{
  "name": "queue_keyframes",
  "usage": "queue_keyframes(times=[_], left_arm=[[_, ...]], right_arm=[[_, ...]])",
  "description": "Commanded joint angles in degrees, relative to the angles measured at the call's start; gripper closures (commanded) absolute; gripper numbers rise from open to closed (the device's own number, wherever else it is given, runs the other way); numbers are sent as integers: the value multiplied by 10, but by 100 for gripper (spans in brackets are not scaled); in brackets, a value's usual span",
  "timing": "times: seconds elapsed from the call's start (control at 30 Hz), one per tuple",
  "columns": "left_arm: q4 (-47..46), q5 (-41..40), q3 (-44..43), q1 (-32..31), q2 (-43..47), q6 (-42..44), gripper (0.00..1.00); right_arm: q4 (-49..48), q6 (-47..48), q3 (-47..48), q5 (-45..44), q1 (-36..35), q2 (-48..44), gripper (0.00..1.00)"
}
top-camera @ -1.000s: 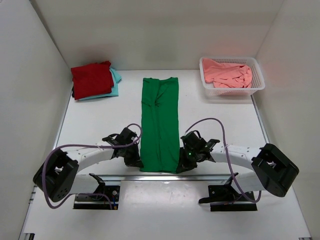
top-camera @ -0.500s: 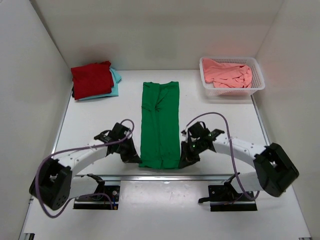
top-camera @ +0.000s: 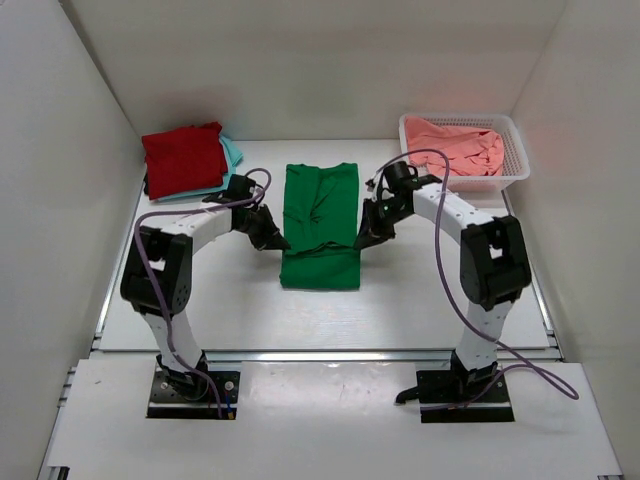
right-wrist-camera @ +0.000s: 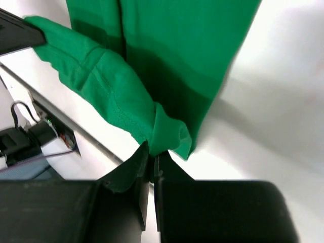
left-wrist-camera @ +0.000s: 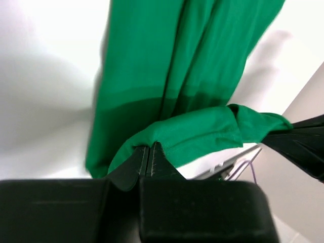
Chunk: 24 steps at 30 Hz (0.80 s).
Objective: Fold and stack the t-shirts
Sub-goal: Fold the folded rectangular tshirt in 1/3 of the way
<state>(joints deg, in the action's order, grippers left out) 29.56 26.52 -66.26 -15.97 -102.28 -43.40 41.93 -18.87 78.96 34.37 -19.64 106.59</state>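
Note:
The bright green t-shirt (top-camera: 320,225) lies in the middle of the table as a long narrow strip with its near end lifted and doubled back over itself. My left gripper (top-camera: 280,243) is shut on the near left corner of its hem (left-wrist-camera: 167,136). My right gripper (top-camera: 360,241) is shut on the near right corner (right-wrist-camera: 162,132). Both hold the hem above the strip's middle. The dark red t-shirt (top-camera: 182,158) lies folded on the pale turquoise one (top-camera: 232,156) at the back left. The salmon pink t-shirt (top-camera: 458,145) lies crumpled in the basket.
The white plastic mesh basket (top-camera: 516,178) stands at the back right by the right wall. White walls enclose the table on the left, back and right. Purple cables run along both arms.
Both grippers have carried the green shirt's near hem from the table's front edge toward the back, doubling the strip over itself. Both arms now stretch far forward.

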Motion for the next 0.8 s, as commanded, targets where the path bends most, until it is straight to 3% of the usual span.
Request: queue_keyframes(times=[0.0,0.17,0.2,0.27,0.3,0.33,0.4,0.5,0.6,0.77], left_arm=[[12,20,-51,13,-34,23,99],[11,19,-112,35,-83,20,99],[8,20,-119,33,-93,18,94],[-2,33,-151,40,-114,13,70],[-13,41,-157,47,-123,9,49],[-27,51,-172,45,-135,-6,37],[-48,42,-185,51,-133,-22,29],[-81,28,-173,59,-116,-44,25],[-107,21,-124,66,-86,-56,23],[-107,13,-20,55,-17,-41,24]], right_arm=[[51,40,98,4,12,54,100],[90,56,216,-4,21,155,100],[97,58,241,-7,21,164,100],[109,57,275,-18,28,195,95],[113,53,285,-26,31,202,87],[112,49,294,-47,33,202,85],[83,25,278,-66,42,182,76],[7,-9,212,-130,51,122,65],[-57,-43,120,-168,59,45,61],[-109,-67,-33,-158,52,-39,59]])
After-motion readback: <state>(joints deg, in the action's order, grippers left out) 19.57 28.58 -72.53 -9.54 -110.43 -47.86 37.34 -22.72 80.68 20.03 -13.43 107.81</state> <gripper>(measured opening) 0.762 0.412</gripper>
